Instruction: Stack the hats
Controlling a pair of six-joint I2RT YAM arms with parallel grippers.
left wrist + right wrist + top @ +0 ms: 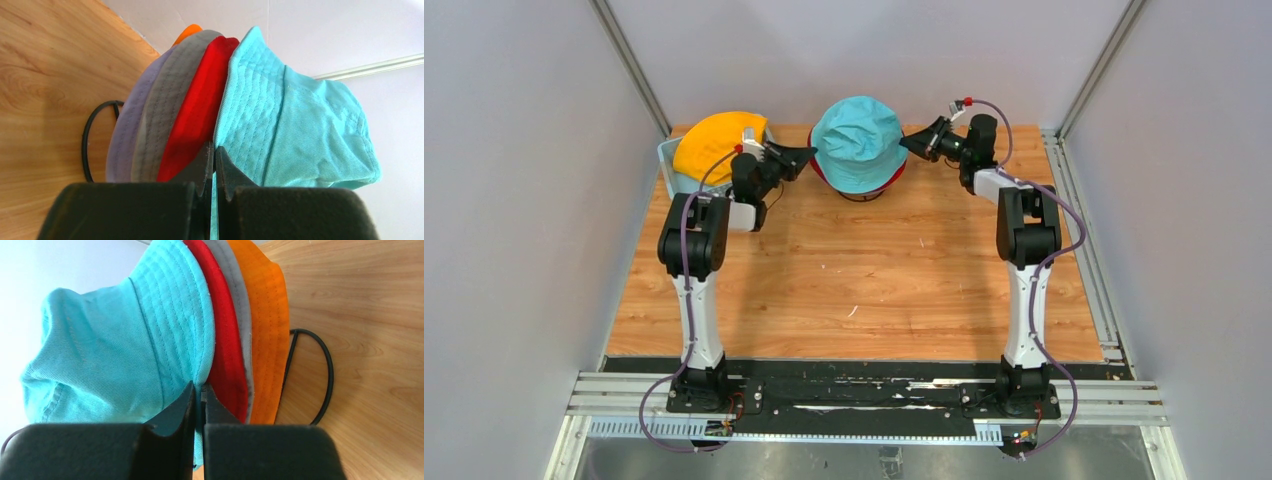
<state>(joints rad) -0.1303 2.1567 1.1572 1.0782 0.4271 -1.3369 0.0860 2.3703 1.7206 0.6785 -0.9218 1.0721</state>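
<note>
Teal hat [858, 140] brim clamped in left pincer [214, 151], right pincer [198, 390].

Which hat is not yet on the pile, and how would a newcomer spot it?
Go to the wooden table's far-left corner, to the light blue plastic basket. The soft yellow fabric bucket hat lies in it alone, while the teal fabric bucket hat tops a pile at centre back.

We see bright, even light, only soft shadows on the worktop [854, 285], and blurred near edges in wrist views.
</note>
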